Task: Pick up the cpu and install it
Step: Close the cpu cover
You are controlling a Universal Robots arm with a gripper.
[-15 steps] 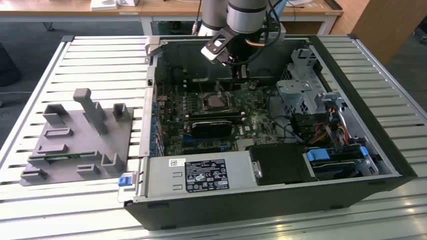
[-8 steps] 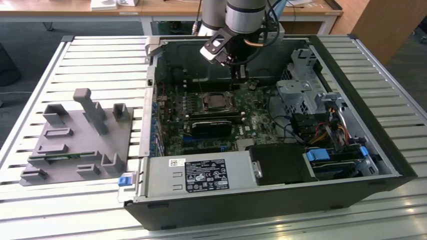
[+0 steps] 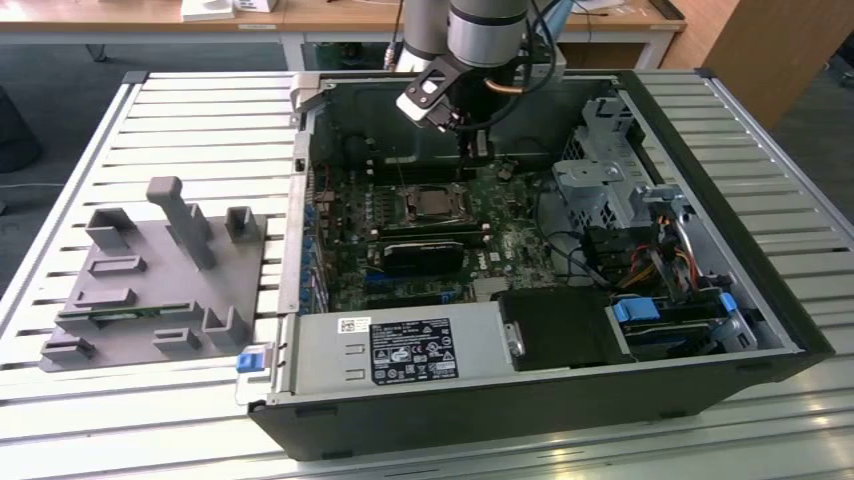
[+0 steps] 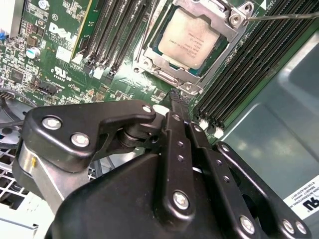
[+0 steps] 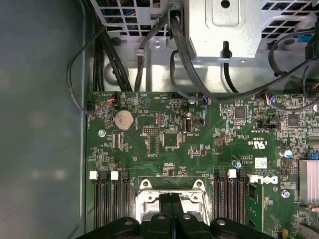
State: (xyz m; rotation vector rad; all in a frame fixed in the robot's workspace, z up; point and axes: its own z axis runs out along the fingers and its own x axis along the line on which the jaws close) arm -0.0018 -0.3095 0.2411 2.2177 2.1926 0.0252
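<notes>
table (image 3: 747, 440): slatted metal top, carries case and tray side by side.
case (image 3: 787, 330): open computer case lying on its side, insides facing up; at the exterior view's right of tray.
tray (image 3: 251, 272): grey, moulded posts and slots, touching or just beside the case wall; thin green stick (image 3: 127, 316) lying in a slot near its front.
arm (image 3: 487, 25): grey, reaches down into the case from above, over the board's far part.
board (image 5: 209, 149): green, flat on the case floor; black cables run along its far edge in the first wrist view.
gripper (image 4: 174, 97): black fingers pressed together, nothing pinched between them; tips hang above the board just beside the socket, apart from the chip. tips also seen in the first wrist view (image 5: 169, 197), over the socket edge.
socket (image 4: 172, 74): metal frame, rows of black memory slots (image 4: 114, 30) on both sides.
cpu (image 4: 189, 37): silvery top up, sits flat inside the socket, frame around its rim; seen from outside (image 3: 430, 204) mid-board, near the gripper tips.
coin cell (image 5: 123, 119): round, silver, on the board, well apart from the socket.
</notes>
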